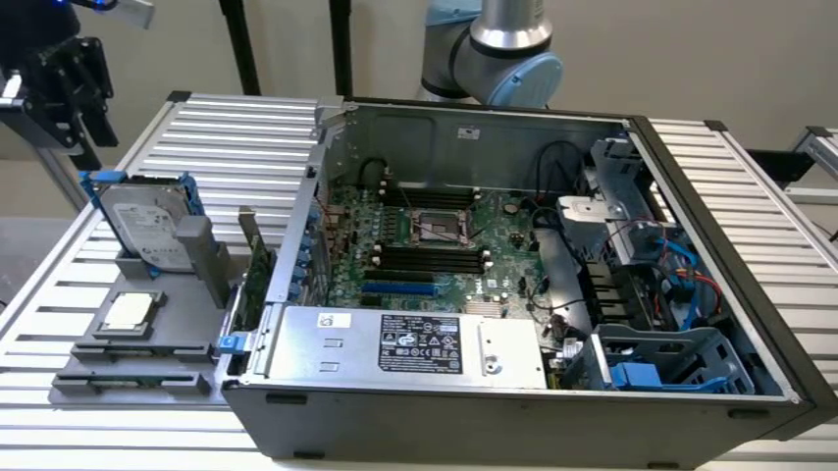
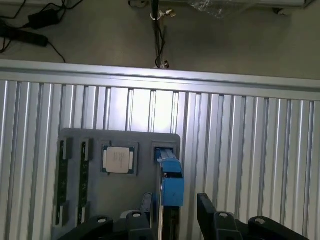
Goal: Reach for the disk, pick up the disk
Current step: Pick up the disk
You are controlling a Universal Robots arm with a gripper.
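Observation:
The disk (image 1: 144, 228) is a silver-grey drive with a white label in a blue carrier. It stands upright on its edge in a grey holder (image 1: 196, 263) at the exterior view's left. My black gripper (image 1: 77, 123) hangs above it and further to the exterior view's left, clear of it. In the wrist view the disk (image 2: 170, 184) shows edge-on as a thin blue strip. My gripper (image 2: 175, 212) is open, with a dark finger (image 2: 206, 207) on each side of that strip and nothing held.
An open computer case (image 1: 524, 432) lies on the slatted aluminium table (image 1: 235, 128), with a motherboard (image 1: 433, 245) and a silver box with a black label (image 1: 406, 343) inside. A square silver chip (image 1: 131, 312) sits on the grey tray. Cables lie on the floor (image 2: 45, 20).

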